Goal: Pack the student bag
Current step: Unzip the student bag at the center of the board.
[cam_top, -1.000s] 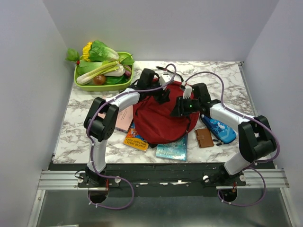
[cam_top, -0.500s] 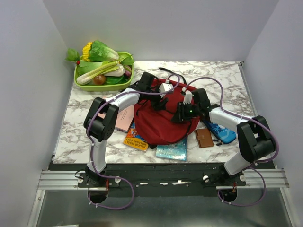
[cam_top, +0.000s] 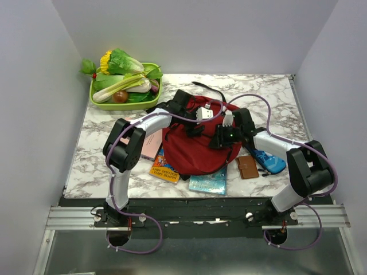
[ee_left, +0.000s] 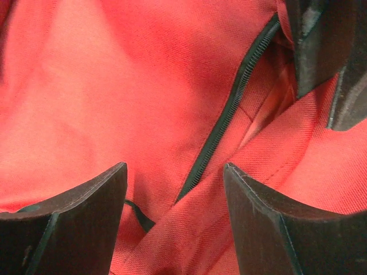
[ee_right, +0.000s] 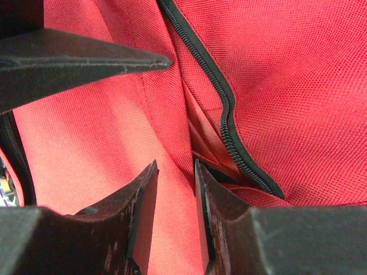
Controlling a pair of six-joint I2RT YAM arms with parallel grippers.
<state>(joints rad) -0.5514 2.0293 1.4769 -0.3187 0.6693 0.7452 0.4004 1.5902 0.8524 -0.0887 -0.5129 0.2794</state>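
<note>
Bag (cam_top: 192, 153) lies at the middle of the table (cam_top: 275, 97), under both my grippers. Left gripper (ee_left: 175, 172) is spread wide just over its red cloth. Right gripper (ee_right: 175, 167) is pinched on a fold of the bag.

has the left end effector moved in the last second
Yes. The left end effector has shifted slightly toward the front of the table over the dark red fabric backpack, farther from the fixed green plastic tray of vegetables.
</note>
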